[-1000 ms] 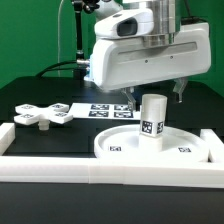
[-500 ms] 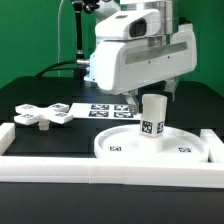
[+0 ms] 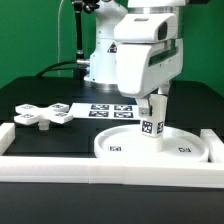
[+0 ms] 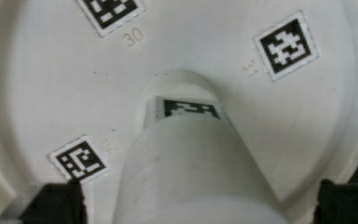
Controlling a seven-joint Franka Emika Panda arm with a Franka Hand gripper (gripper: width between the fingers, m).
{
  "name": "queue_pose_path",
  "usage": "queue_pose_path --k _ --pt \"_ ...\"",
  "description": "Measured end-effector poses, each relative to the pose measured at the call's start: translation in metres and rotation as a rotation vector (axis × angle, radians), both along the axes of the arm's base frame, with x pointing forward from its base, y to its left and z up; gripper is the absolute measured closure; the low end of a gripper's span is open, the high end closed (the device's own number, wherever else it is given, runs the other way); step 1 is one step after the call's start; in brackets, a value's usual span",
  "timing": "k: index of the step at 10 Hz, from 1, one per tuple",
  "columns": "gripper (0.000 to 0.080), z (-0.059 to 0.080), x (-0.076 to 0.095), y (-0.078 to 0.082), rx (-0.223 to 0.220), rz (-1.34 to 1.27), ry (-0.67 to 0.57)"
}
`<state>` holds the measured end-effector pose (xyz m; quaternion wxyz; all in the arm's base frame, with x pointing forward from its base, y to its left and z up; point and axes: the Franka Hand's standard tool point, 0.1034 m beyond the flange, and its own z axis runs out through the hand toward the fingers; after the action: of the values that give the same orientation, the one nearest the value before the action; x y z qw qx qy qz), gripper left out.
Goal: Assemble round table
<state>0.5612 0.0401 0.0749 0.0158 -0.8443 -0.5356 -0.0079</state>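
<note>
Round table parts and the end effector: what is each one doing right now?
Disc: lying flat, rim up, carrying the post.
Post: standing upright on the disc.
Cross-shaped piece: lying flat, apart from the disc, untouched.
End effector: fingers on either side of the post; grip unclear.

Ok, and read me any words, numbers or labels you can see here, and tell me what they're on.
"30": faint, beside a square tag on the white disc; blurred, so not certain.
The tags on the disc, the post, the cross-shaped piece and the marker board: black-and-white patterns only, no letters.
No brand name or other words can be read.
</note>
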Motion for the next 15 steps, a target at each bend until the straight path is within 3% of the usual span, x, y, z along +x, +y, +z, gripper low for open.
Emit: queue_pose_path --k 5,11,13,15 --pt "0.0150 -0.0042 -0.0024 0.0005 -0.061 0.366 0.000" --pt "0.0150 -0.0042 -0.0020 -0.0046 -0.098 0.663 0.007" --pt "0.0373 -0.0043 -0.0020 -0.0046 -0.097 0.659 0.007" --pt "0.0393 -0.0044 -0.0021 -0.0054 -0.097 0.658 0.007"
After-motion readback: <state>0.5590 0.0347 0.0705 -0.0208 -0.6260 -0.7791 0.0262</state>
